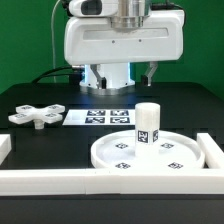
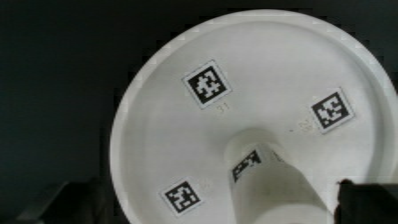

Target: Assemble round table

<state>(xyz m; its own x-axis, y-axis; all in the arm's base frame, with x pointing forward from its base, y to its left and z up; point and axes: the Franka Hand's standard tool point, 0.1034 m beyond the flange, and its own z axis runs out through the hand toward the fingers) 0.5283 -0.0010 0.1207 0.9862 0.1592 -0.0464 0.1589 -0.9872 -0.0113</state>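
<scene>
Standing upright on the disc point(image 1: 106, 152) at near right, the post point(image 1: 148, 122) is being left untouched by the released end effector point(image 2: 217, 198).

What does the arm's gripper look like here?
The gripper has a wide, rounded white housing under a grey metal flange, and dark fingers below. No markings are legible.
</scene>
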